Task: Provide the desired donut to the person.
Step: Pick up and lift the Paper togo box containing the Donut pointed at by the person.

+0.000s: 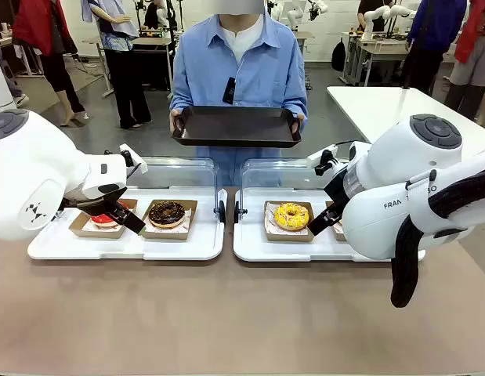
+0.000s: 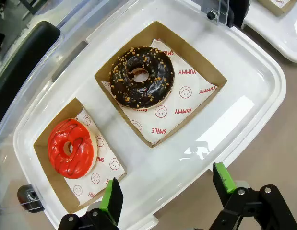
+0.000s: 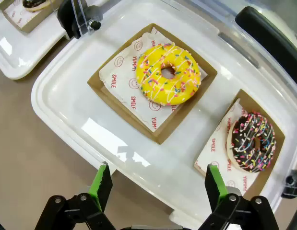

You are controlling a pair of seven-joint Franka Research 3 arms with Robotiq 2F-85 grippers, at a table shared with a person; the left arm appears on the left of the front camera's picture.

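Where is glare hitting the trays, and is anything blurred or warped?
Left wrist view: bright reflection on the bare floor of the left tray beside the chocolate donut; sharp, rim bowed by the wide lens. Right wrist view: similar glare patch on the right tray near the yellow donut; sharp. Front view: even light, faint sheen on the clear lids.

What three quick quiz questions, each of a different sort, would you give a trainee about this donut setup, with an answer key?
1. True or false: the yellow donut lies right next to the red donut.
2. The person holds: A) a black tray, B) a donut, C) nothing.
3. Fill in: the left gripper and right gripper are both ____.
Key: 1 false; 2 A; 3 open.
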